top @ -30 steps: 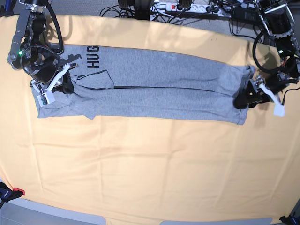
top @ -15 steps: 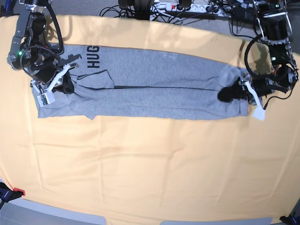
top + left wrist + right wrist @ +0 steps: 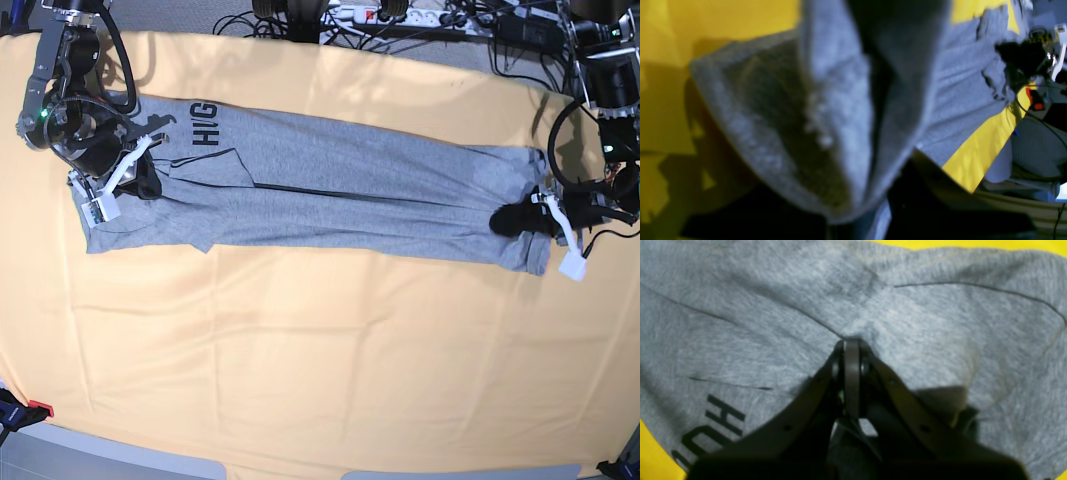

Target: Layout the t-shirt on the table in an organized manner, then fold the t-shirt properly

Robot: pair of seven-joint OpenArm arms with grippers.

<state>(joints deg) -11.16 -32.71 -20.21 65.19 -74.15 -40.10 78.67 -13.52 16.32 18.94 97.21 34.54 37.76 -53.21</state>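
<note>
The t-shirt (image 3: 330, 205) lies as a long narrow band across the upper bench (image 3: 320, 350), with the right gripper (image 3: 850, 350) clamped on its left end and the left gripper (image 3: 520, 218) pinching its right end, so I judge the crosswise folds remain.

A: Base view: we record even, bright overhead light. The table (image 3: 320, 350) reads pale orange, its edges bowed by wide-angle distortion. Short, soft shadows sit close under both arms.

B: Left wrist view: we list heavy blur. The t-shirt (image 3: 840, 100) fabric nearest the jaws is out of focus; a dark band runs down its middle. The table beside it shows saturated yellow, with a hard-edged shadow lying to one side of the jaws.

A: Right wrist view: we note mild softness and a bluish cast. The right gripper (image 3: 851, 346) is a dark silhouette, and a shadow falls on the fabric just beside its jaws. No glare.
</note>
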